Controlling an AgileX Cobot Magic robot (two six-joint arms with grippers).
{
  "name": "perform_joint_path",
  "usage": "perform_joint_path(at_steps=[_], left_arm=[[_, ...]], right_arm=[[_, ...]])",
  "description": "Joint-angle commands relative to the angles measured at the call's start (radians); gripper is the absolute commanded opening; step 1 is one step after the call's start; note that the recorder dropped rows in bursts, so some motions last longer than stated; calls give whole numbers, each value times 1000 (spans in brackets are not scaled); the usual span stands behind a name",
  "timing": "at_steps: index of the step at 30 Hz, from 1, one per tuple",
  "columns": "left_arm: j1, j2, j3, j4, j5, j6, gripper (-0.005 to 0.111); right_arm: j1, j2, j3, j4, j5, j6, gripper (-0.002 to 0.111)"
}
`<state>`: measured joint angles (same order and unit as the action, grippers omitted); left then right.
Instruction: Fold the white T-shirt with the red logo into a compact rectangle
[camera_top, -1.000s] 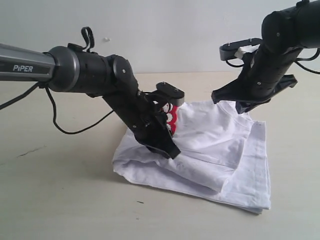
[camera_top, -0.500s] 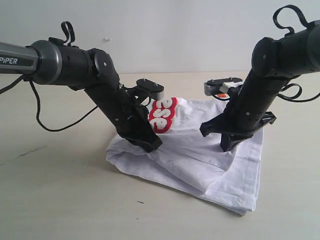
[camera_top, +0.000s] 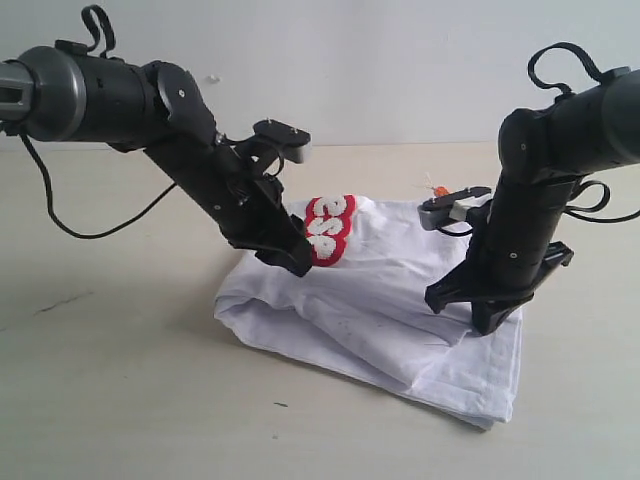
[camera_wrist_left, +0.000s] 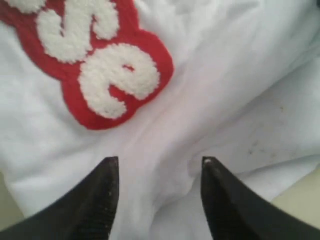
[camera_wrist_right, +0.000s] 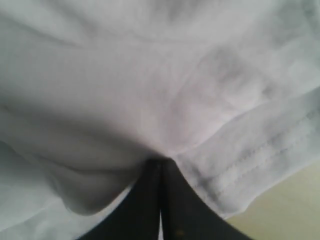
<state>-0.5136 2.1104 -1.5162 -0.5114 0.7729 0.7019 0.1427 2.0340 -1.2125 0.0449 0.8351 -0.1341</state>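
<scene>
The white T-shirt (camera_top: 380, 310) lies on the table as a wrinkled, partly folded pile. Its red logo (camera_top: 330, 225) faces up near the far left edge, with only "ese" showing (camera_wrist_left: 100, 65). My left gripper (camera_top: 298, 262) hovers just over the cloth beside the logo, open (camera_wrist_left: 159, 161), with nothing between its fingers. Low on the shirt's right side, my right gripper (camera_top: 487, 318) is shut (camera_wrist_right: 161, 161) and pinches a fold of the white fabric (camera_wrist_right: 150, 75) beside a stitched hem. A small orange tag (camera_top: 438, 190) peeks out behind the right arm.
The beige table (camera_top: 120, 380) stretches bare to the left and in front of the shirt. A white wall stands behind. A black cable (camera_top: 90, 225) hangs from the left arm over the table.
The right gripper came down onto the shirt's right side and shut. The left arm drew back and up to the left, uncovering the logo.
</scene>
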Motion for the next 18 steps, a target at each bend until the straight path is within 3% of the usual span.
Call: perform_joint_path(at_steps=[1, 18], left_arm=[[9, -9, 1, -3, -38, -4, 55], [21, 113, 3, 4, -87, -18, 55]], right_arm=[[-3, -15, 9, -18, 7, 15, 0], [-3, -206, 9, -1, 1, 122, 0]])
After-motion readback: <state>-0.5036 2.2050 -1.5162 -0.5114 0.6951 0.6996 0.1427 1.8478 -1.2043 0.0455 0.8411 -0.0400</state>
